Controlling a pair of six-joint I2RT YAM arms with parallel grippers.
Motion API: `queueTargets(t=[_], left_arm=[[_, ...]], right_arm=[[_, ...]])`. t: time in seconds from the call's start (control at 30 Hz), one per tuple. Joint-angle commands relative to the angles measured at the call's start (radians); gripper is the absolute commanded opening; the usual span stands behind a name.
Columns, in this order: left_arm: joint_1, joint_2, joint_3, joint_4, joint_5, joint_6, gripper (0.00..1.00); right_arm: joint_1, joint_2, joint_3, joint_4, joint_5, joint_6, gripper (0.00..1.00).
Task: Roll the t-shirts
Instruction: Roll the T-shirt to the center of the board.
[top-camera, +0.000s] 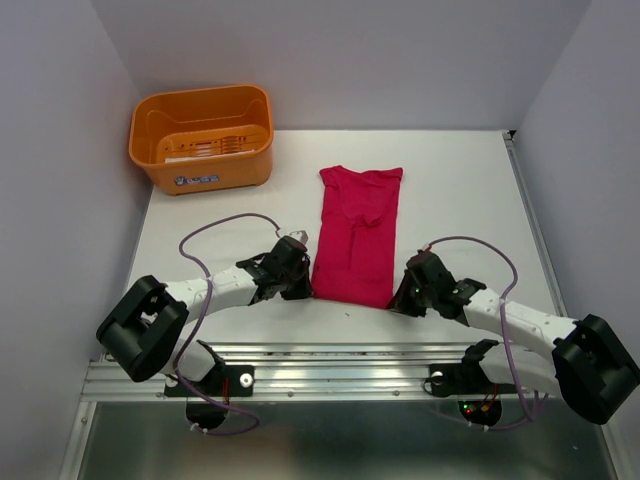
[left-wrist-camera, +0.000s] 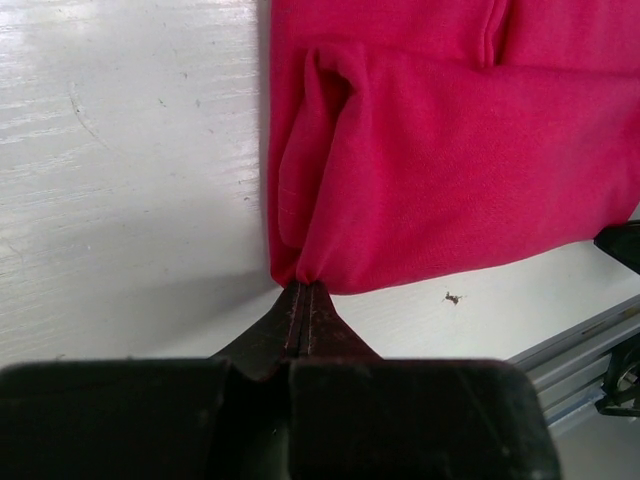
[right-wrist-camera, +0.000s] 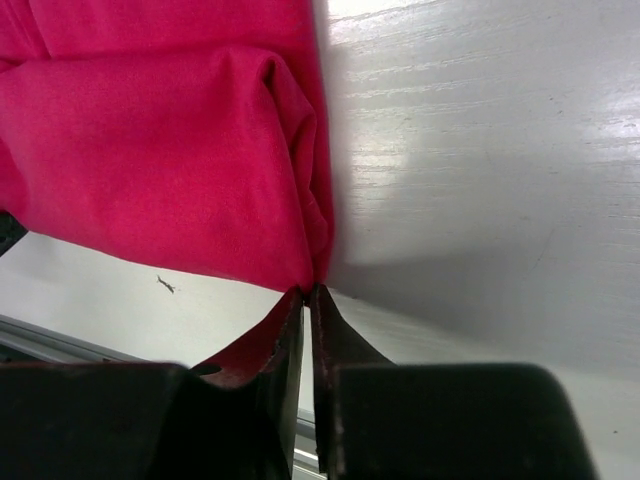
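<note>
White worktop (top-camera: 450, 190), grey walls. Pink t-shirt (top-camera: 358, 235) folded into a long strip, flat at frame centre. Orange basket (top-camera: 210, 172) upper left. On the shirt's lower-left corner, left gripper (left-wrist-camera: 303, 290) clamped tight; on the lower-right corner, right gripper (right-wrist-camera: 311, 292) nearly closed, pinching fabric.

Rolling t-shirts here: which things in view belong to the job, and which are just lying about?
Belongs to the job:
- t-shirt, crimson-pink, folded narrow on the table
- left gripper, pinching its near left corner
- right gripper, pinching its near right corner

Just lying about:
- orange basket, far left, apart from the shirt
</note>
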Motion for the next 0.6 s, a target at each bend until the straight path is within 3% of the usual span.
queueTargets(t=[0.0,0.03,0.1,0.57], left_arm=[[0.005,-0.015,-0.005,0.007,-0.001,0.007,0.00],[0.007,-0.024,-0.002,0.003,-0.001,0.005,0.00],[0.008,-0.036,0.003,-0.013,-0.002,0.005,0.00],[0.054,-0.098,0.105,-0.089,0.027,0.025,0.00]], right_arm=[[0.010,-0.002,0.000,0.034,0.004,0.007,0.08],[0.010,-0.005,0.003,0.029,0.010,0.007,0.03],[0.010,-0.011,0.018,0.008,0.015,0.009,0.01],[0.010,-0.055,0.159,-0.123,0.178,-0.025,0.01]])
